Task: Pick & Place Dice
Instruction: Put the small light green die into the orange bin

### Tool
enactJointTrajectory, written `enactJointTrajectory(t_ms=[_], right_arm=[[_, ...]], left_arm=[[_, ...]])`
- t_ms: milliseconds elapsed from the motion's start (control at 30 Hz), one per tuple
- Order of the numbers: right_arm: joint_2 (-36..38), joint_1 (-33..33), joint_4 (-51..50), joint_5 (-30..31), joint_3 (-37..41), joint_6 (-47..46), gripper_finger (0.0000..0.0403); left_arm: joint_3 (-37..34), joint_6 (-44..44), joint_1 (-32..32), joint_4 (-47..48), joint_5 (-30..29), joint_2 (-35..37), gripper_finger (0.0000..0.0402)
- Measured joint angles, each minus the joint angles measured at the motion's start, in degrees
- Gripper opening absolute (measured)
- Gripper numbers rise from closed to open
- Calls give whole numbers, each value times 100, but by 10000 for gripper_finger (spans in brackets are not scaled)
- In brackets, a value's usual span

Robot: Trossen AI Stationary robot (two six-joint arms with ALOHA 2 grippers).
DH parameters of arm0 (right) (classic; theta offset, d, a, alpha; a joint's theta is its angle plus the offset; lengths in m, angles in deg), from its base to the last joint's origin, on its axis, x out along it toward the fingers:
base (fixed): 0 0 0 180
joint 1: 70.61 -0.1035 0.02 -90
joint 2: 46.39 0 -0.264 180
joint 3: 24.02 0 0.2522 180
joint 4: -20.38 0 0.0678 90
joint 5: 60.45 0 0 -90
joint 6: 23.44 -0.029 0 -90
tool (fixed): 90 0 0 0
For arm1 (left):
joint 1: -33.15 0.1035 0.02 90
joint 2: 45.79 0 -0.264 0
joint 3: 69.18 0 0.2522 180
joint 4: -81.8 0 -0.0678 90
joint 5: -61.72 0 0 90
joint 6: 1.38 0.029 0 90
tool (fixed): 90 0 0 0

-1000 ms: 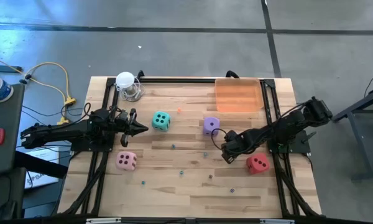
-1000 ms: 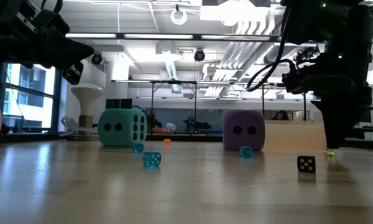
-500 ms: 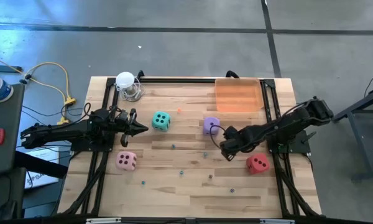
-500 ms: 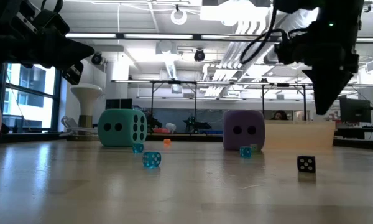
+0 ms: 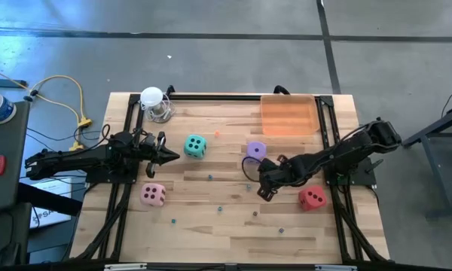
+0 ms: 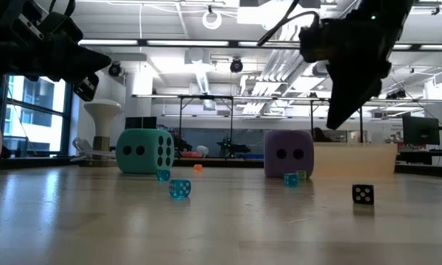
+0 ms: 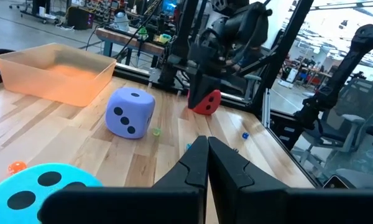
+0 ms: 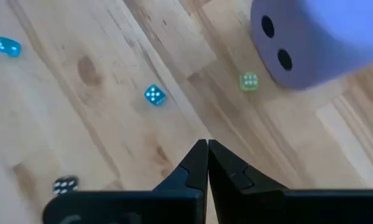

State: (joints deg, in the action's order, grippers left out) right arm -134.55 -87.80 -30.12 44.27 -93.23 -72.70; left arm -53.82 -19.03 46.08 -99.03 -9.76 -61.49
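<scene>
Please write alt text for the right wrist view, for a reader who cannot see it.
The right gripper, jaws shut and empty, hangs over the light wooden table. Ahead lie a soft purple cube die, two tiny blue dice, a tiny green one and a tiny black one.

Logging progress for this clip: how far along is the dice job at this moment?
Nothing looks done: the orange bin appears empty, and the teal die, purple die, pink die and red die all sit on the table. In hand: nothing; the right gripper hovers shut and empty by the purple die, and the left gripper waits shut beside the teal one. All the picks are left.
</scene>
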Motion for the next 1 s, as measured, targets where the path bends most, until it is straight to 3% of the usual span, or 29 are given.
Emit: enactJointTrajectory(t_ms=[100,233,400,533,1000], right_arm=[[-283,102,332,-142,0,176,28],[-644,299,714,-116,0,540,87],[-860,666,756,19,0,598,164],[-883,894,776,20,0,574,201],[-883,1160,751,-123,0,557,203]], left_arm=[[2,0,0,0,0,-16,2],[1,2,1,0,-2,-55,2],[0,2,0,0,-4,-92,2],[1,4,1,-4,-7,-96,2],[0,9,2,-2,-7,-96,2]])
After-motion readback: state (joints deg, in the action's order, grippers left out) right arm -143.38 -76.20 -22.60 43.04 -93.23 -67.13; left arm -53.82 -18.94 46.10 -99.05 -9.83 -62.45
